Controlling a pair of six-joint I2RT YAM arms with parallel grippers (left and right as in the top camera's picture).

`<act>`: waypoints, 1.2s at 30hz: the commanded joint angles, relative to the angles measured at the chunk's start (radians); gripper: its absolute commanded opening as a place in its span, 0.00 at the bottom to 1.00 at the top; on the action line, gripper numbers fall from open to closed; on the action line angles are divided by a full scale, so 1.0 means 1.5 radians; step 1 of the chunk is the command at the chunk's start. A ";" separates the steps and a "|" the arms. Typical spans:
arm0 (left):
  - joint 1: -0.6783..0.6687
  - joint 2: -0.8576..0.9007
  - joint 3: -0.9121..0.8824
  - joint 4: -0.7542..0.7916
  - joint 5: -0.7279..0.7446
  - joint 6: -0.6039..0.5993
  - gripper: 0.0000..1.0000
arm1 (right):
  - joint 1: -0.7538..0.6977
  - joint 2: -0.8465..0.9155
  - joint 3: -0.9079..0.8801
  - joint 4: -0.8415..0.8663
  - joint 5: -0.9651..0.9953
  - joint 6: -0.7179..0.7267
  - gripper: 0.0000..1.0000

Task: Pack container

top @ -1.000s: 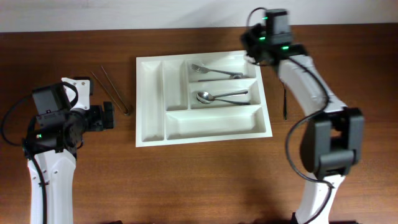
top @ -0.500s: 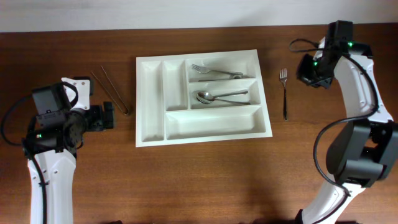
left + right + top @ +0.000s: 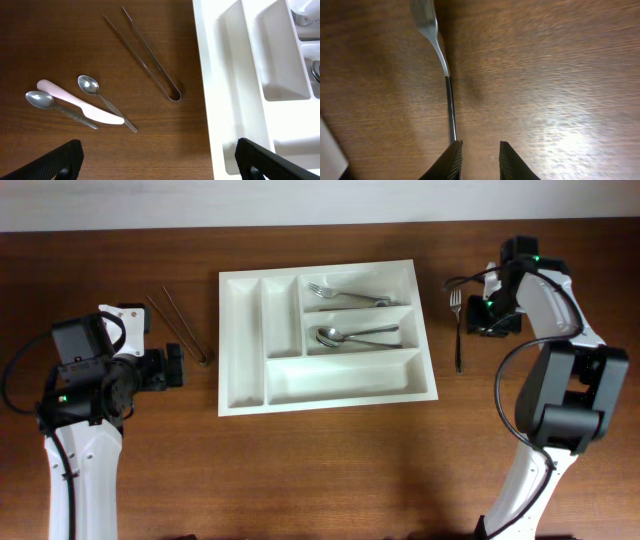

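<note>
Brown wooden tabletop (image 3: 320, 470) carries the white container (image 3: 243, 330) at centre; 1 loose fork (image 3: 451, 100) lies to its right; right gripper (image 3: 477, 161), narrow and empty, sits beside the handle; best shift sideways to straddle it before closing; left gripper (image 3: 160, 161) gapes wide.

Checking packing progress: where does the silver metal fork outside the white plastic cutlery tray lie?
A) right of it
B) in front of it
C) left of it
A: the silver metal fork lies on the brown wooden table right of the white plastic cutlery tray.
</note>
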 commanded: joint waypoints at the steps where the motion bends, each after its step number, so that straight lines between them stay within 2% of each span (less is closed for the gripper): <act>1: 0.002 0.001 0.010 0.000 0.000 0.009 0.99 | 0.016 0.017 -0.003 -0.002 0.008 -0.011 0.25; 9: 0.002 0.001 0.010 0.000 0.000 0.009 0.99 | 0.041 0.026 -0.003 0.030 0.010 -0.011 0.25; 12: 0.002 0.001 0.010 0.000 0.000 0.009 0.99 | 0.042 0.026 -0.002 0.059 0.011 -0.011 0.36; 14: 0.002 0.001 0.010 0.000 0.000 0.009 0.99 | 0.042 0.026 -0.002 0.087 0.011 -0.011 0.38; 36: 0.002 0.001 0.010 0.000 0.000 0.009 0.99 | 0.043 0.077 -0.003 0.243 0.005 -0.011 0.36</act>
